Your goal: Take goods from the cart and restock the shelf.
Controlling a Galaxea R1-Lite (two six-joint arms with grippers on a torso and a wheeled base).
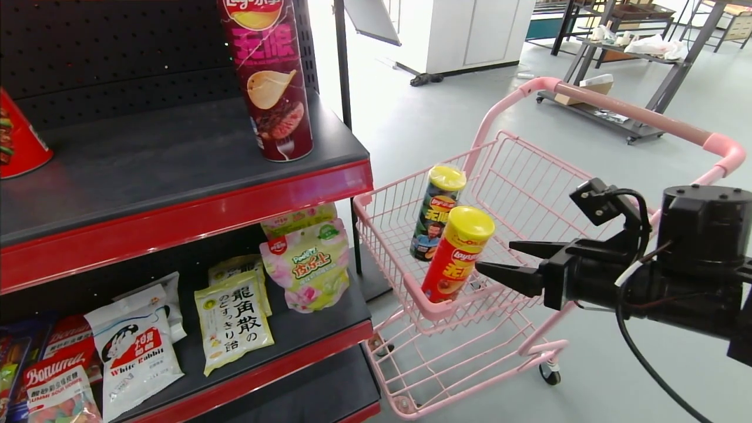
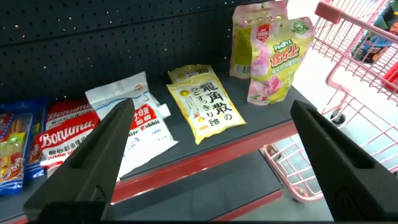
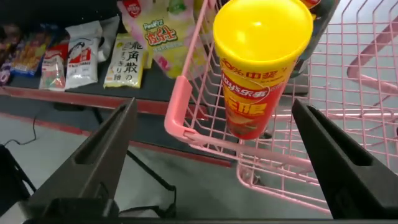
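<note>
A red chip can with a yellow lid (image 1: 457, 254) (image 3: 258, 68) stands in the pink cart (image 1: 432, 306) at its front corner. A dark chip can with a yellow lid (image 1: 436, 211) stands just behind it. My right gripper (image 1: 496, 258) (image 3: 214, 155) is open, level with the red can and just to its right, apart from it. A maroon chip can (image 1: 269, 79) stands on the upper shelf (image 1: 176, 153). My left gripper (image 2: 208, 155) is open in front of the lower shelf (image 2: 205, 158), holding nothing.
Snack bags lie on the lower shelf: a yellow bag (image 1: 232, 320) (image 2: 205, 106), a white bag (image 1: 136, 349) (image 2: 134, 115), a pink-green pouch (image 1: 308, 264) (image 2: 273, 53). A red can (image 1: 17, 141) sits at the upper shelf's left. Grey floor lies behind the cart.
</note>
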